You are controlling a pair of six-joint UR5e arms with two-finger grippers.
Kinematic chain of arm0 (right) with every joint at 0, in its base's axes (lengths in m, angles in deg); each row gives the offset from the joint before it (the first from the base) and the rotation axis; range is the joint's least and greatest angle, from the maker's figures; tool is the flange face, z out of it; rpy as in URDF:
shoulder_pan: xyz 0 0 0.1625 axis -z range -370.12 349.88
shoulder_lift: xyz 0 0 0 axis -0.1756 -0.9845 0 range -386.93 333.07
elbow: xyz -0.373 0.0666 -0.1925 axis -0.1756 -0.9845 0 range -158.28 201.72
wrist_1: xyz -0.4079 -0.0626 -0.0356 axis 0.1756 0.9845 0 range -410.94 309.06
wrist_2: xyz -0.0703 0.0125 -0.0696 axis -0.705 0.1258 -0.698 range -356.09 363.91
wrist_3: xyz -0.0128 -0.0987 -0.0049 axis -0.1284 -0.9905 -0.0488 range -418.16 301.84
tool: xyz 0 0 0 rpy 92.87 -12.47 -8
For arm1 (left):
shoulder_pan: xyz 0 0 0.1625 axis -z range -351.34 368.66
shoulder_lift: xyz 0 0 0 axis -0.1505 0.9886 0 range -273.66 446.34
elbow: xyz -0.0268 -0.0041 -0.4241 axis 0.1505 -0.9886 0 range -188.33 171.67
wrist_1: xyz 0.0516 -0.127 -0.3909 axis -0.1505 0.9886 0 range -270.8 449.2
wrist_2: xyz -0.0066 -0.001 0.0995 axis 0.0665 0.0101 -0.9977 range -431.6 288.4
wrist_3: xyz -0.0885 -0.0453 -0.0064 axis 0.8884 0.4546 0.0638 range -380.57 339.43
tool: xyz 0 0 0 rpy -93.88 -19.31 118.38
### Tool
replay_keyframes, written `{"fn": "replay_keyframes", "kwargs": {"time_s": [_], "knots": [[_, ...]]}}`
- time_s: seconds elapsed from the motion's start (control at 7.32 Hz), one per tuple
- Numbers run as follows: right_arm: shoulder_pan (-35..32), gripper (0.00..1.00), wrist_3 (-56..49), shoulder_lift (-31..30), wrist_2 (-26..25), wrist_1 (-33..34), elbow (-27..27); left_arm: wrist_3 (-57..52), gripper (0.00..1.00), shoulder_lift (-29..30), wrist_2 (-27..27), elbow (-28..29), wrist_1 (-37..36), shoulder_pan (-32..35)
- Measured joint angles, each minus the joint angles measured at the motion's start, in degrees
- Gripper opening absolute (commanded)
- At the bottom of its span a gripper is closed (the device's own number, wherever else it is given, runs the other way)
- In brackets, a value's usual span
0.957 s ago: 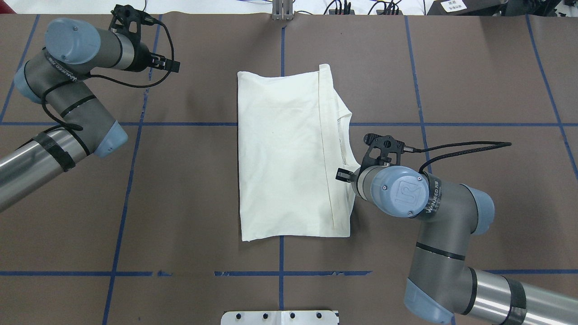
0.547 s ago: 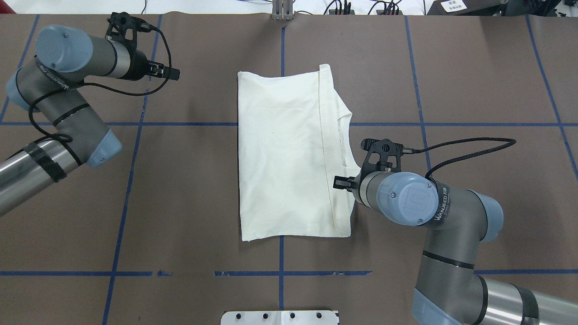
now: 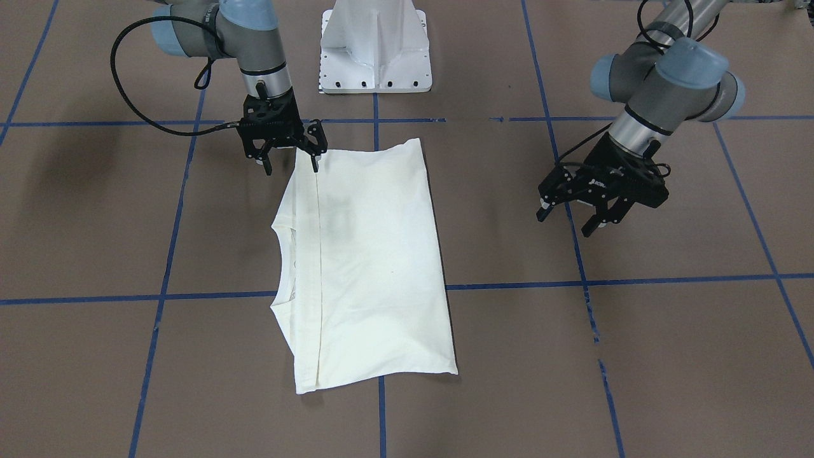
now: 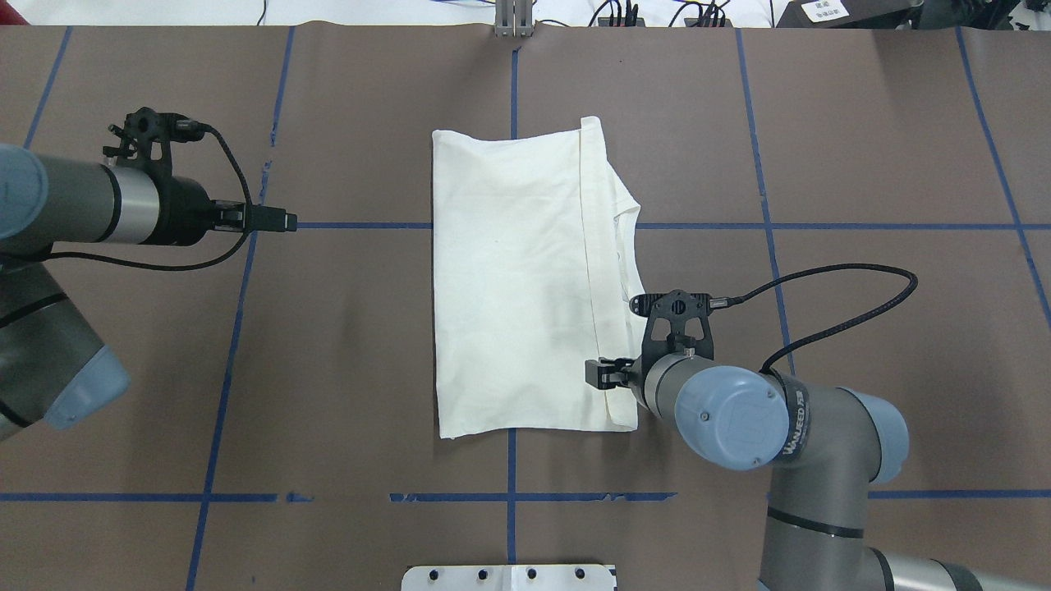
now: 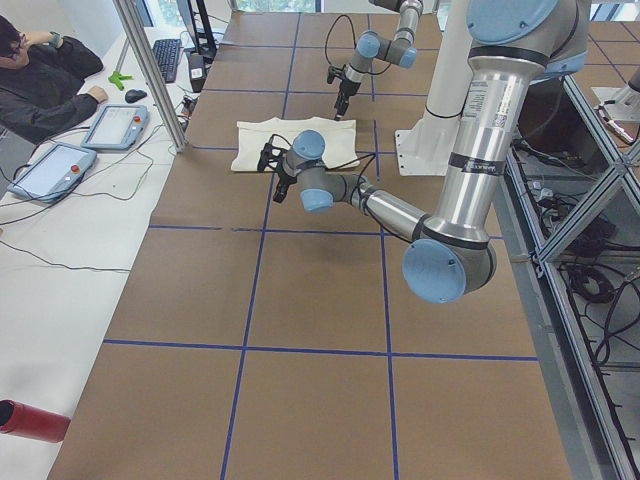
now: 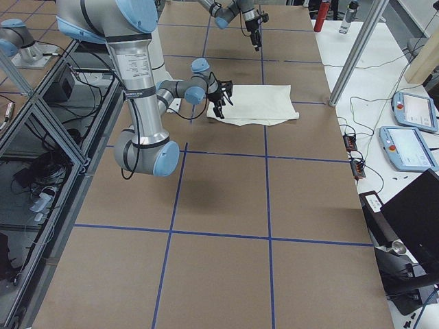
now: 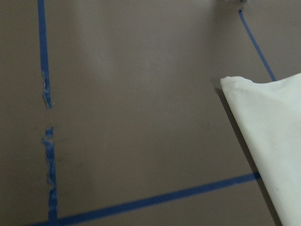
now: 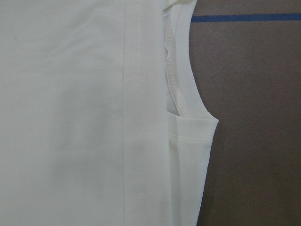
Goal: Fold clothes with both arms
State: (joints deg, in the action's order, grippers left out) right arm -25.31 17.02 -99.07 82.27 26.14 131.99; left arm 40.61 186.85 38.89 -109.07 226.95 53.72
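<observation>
Starting at the robot's left, you see the left claw (image 3: 566, 222) hanging open over the counter (image 4: 345, 353), well apart from the shirt (image 4: 509, 279). The shirt lies folded flat mid-counter, collar (image 4: 628, 246) toward the robot's right. The right claw (image 3: 291, 168) is spread open at the shirt's corner nearest the robot.

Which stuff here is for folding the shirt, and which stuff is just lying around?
For the job:
- the cream shirt
- the right claw, open by the shirt's corner
- the left claw, open, off to the side of the shirt

Just lying about:
- the white base
- a handheld screen
- a keyboard
- a red bottle
</observation>
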Motion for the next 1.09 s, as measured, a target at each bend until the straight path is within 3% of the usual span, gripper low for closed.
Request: {"fn": "replay_keyframes", "kwargs": {"time_s": [0.27, 0.41, 0.55, 1.09], "knots": [[5.1, 0.94, -7.2, -0.2, -6.1, 0.1, 1.0, 2.8, 1.00, -1.7, -0.2, -2.6, 0.0, -2.0], [7.7, 0.43, -9.4, -0.2, -9.3, 0.2, 1.1, 3.1, 1.00, -1.9, -0.2, -2.8, 0.0, -2.4], [9.6, 0.33, -11.6, -0.2, -11.8, 0.7, 1.1, 3.5, 1.00, -2.0, -0.3, -2.8, 0.0, -2.7], [10.7, 0.33, -22.0, -0.1, -15.8, 2.3, 0.8, 4.0, 1.00, -2.7, -0.3, -2.8, 0.1, -3.2]]}}
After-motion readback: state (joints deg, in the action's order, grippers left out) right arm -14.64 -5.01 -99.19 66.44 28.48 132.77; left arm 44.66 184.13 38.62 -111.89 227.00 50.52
